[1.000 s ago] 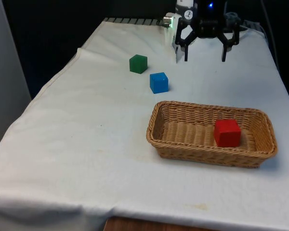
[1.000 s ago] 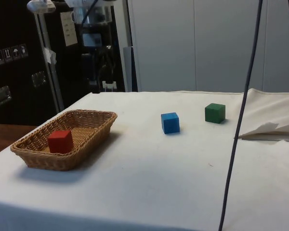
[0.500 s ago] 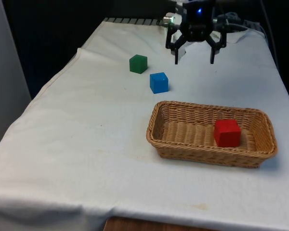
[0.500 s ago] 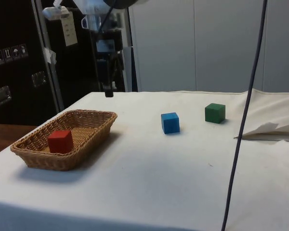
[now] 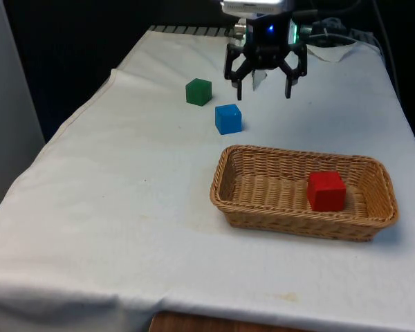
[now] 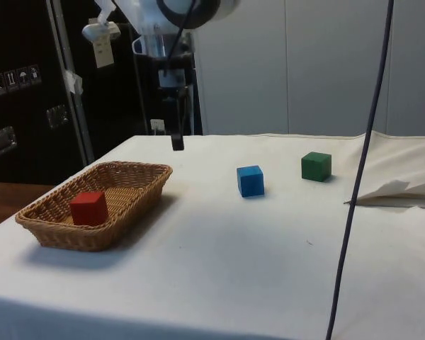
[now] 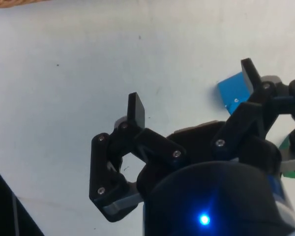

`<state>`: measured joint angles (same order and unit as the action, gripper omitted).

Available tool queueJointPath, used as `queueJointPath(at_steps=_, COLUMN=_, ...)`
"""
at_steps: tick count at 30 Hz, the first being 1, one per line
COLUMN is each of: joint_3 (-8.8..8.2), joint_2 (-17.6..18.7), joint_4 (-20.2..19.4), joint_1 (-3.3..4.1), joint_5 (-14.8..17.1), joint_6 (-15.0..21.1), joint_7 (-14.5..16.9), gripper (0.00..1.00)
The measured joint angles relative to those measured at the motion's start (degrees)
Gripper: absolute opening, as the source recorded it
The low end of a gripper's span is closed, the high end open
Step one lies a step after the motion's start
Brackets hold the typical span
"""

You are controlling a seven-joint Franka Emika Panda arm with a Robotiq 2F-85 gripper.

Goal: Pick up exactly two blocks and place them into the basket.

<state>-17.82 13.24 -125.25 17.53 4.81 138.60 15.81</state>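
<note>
A: Hanging above the white-clothed desk [image 5: 124,207], the black two-finger jaws [image 5: 263,88] are spread wide with nothing between them — agreed?

B: Agreed. Taking the oblong woven wicker basket [image 5: 228,187] as the landmark, they hover beyond its far rim, clear of the cloth, and the side view puts the jaws [image 6: 177,142] above the desk past the basket's [image 6: 138,191] far end.

A: And the blocks?

B: A red cube block [image 5: 326,190] lies inside the basket, towards the front view's right end. A small blue cube block [image 5: 228,118] sits on the cloth just beyond the basket's far corner on the front view's left. A green cube block [image 5: 198,91] stands farther out, past the blue one.

A: Wrist view?

B: The blue block [image 7: 234,91] peeks out beside one fingertip [image 7: 249,73] — not touching that I can tell.
</note>
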Motion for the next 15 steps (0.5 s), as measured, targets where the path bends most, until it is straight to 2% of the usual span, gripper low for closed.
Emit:
queueJointPath(at_steps=5, joint_3=-0.69, joint_2=0.29, joint_4=-0.92, joint_1=-0.29, joint_5=0.00, joint_6=0.29, joint_7=2.69, gripper=1.00)
queueJointPath(at_steps=8, joint_3=-0.69, joint_2=0.17, joint_4=-1.32, joint_1=-0.23, joint_5=0.00, joint_6=0.57, joint_7=2.81, gripper=1.00)
queueJointPath(at_steps=15, joint_3=-0.57, joint_2=-1.95, joint_4=-5.90, joint_1=-0.11, joint_5=-0.11, joint_6=3.32, joint_7=2.86, gripper=1.00)
